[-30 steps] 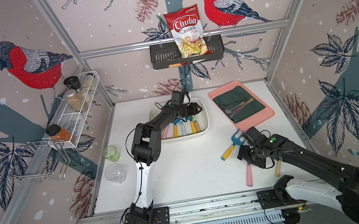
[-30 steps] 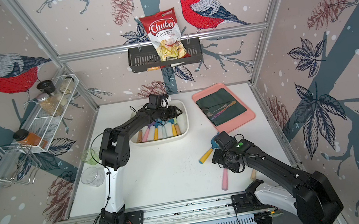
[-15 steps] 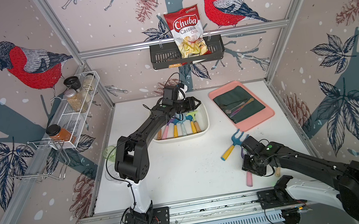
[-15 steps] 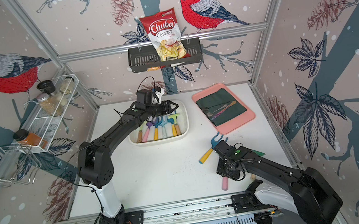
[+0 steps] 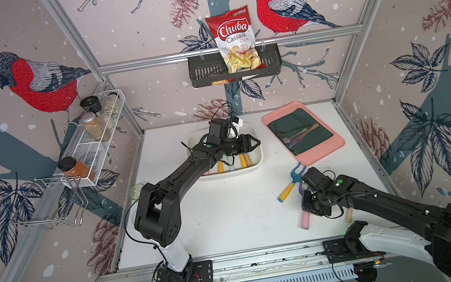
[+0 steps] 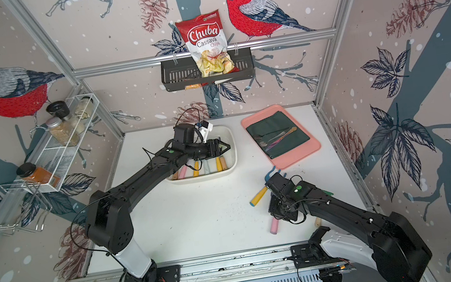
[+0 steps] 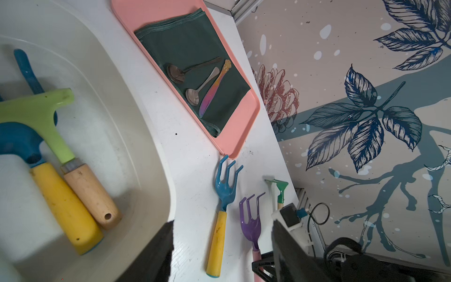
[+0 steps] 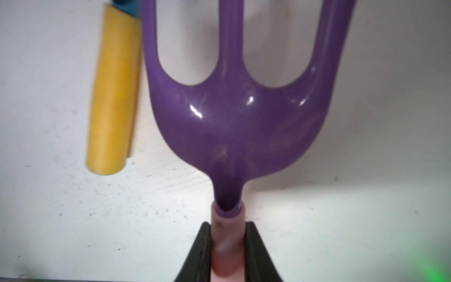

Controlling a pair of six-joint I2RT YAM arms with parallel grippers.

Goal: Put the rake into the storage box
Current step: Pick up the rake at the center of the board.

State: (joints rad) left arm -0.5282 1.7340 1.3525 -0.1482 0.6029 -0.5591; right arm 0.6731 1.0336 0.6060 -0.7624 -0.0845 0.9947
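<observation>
On tabletop (image 8: 73,219), glossy purple three-tined rake (image 8: 234,127), round pink handle (image 8: 227,217) in right tool (image 8: 227,251)

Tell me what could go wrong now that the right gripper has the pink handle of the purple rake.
1. The right gripper pinches the purple rake at the handle's end near the head, so it may tilt or slip when lifted.
2. The blue rake lies close beside and may be dragged.
3. The left gripper hovers over the storage box; the arms may collide there.
</observation>
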